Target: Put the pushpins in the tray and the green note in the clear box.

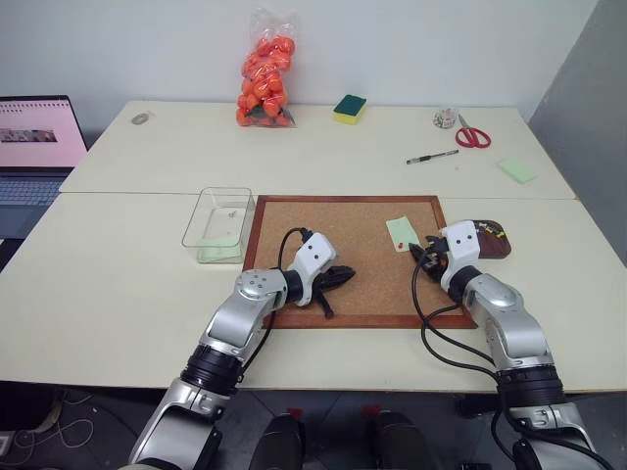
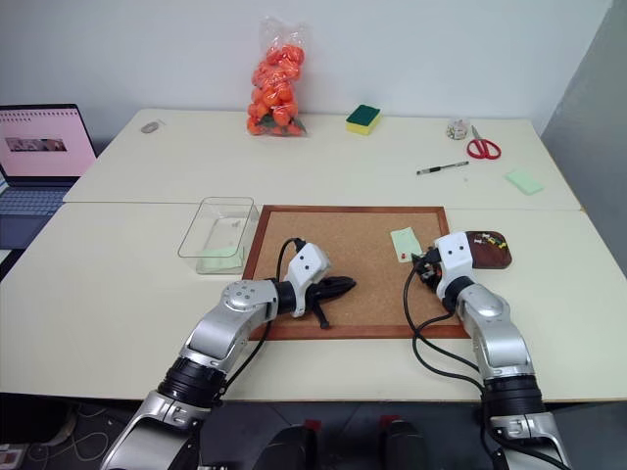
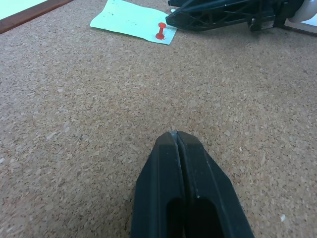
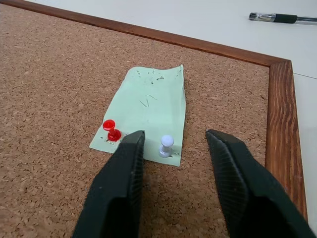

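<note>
The green note (image 4: 148, 111) lies on the cork board (image 1: 343, 250), pinned near its closer edge by a red pushpin (image 4: 111, 131) and a white pushpin (image 4: 167, 145). My right gripper (image 4: 174, 138) hovers low over that edge, open, with the white pin standing between its fingertips, nearer one finger (image 4: 128, 163). The dark brown tray (image 1: 493, 245) sits just right of the board with coloured pins in it. My left gripper (image 1: 338, 277) rests shut on the middle of the board, holding nothing. The clear box (image 1: 208, 211) stands off the board's left edge.
At the back of the table are a bag of orange pieces (image 1: 266, 83), a green-and-yellow sponge (image 1: 350, 108), red scissors (image 1: 472, 135), a pen (image 1: 432, 157) and a pale-green pad (image 1: 516, 170). A laptop (image 1: 34, 147) stands far left.
</note>
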### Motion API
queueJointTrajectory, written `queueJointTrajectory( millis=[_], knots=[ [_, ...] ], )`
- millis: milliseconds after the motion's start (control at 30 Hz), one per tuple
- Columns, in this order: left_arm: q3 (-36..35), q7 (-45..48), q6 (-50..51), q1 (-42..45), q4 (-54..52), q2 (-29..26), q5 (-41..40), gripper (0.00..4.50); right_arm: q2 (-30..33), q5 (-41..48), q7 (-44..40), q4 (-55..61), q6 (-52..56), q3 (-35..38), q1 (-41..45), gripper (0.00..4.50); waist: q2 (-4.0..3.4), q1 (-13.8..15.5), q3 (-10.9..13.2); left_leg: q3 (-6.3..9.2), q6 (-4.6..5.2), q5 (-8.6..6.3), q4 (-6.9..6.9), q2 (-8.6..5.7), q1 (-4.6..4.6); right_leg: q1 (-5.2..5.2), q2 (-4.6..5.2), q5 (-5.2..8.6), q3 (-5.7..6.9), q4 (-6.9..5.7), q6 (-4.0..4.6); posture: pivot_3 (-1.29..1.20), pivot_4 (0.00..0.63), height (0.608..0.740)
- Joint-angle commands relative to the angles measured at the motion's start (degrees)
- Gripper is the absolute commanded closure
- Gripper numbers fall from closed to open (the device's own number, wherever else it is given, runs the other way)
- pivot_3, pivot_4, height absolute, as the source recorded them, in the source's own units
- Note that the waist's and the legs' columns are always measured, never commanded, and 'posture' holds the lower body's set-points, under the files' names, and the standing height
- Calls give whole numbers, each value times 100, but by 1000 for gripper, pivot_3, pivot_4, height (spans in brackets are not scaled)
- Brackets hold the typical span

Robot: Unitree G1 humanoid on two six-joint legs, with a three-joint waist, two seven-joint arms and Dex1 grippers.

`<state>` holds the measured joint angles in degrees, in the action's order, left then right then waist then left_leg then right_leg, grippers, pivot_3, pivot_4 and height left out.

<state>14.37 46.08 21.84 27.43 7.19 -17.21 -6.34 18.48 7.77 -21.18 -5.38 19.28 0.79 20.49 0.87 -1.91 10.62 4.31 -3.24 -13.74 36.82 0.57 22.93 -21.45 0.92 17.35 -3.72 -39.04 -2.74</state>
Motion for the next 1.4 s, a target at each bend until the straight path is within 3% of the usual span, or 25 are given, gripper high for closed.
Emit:
queueJointTrajectory(
  millis=[33, 200, 1400],
  knots=[
    [81, 58, 15, -21, -69, -17, 6, 4500, -24, 31, 9, 60, -125, 102, 90, 3447, 0, 0, 0, 0, 0, 0, 0, 0, 0, 0, 0, 0, 0, 0, 0, 0, 150, 740],
    [88, 59, 26, -27, -81, -17, 8, 4500, -34, 38, -11, 56, -119, 107, 82, 4477, 0, 1, 0, 0, 0, 0, 0, 0, 0, 0, 0, 0, 0, 0, 0, 0, 150, 740],
    [115, 173, 107, -61, -133, -65, 14, 4500, -236, 444, 247, 782, -54, 495, -177, 4477, 0, 2, 0, 0, 0, 0, -1, 0, 1, -1, 0, 0, -1, 0, 0, 0, 150, 740]
  ],
)
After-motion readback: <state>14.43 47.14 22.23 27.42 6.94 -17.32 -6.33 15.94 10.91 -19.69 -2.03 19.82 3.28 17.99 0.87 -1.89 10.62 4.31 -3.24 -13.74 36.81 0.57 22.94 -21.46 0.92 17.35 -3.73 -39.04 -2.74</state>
